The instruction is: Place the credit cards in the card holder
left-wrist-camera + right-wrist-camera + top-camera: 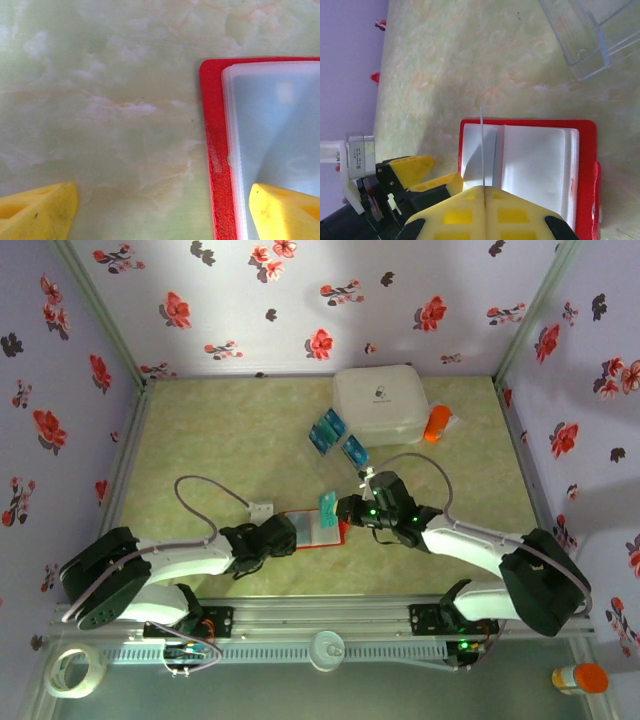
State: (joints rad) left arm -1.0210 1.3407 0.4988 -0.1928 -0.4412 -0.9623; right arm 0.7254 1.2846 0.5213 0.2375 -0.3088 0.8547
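Note:
The red card holder lies open on the table, its pale clear pockets facing up. My right gripper is shut on a teal credit card and holds it over the holder's far edge. In the right wrist view that card shows edge-on, standing over the left pocket of the holder, with the gripper shut on its end. My left gripper is open; one yellow finger rests on the clear pocket, the other on the table. A few more cards are in a clear stand by the white case.
A big white rounded case stands at the back, with an orange bottle at its right. A tape roll and an orange-capped bottle sit below the rail. Walls enclose the table on three sides.

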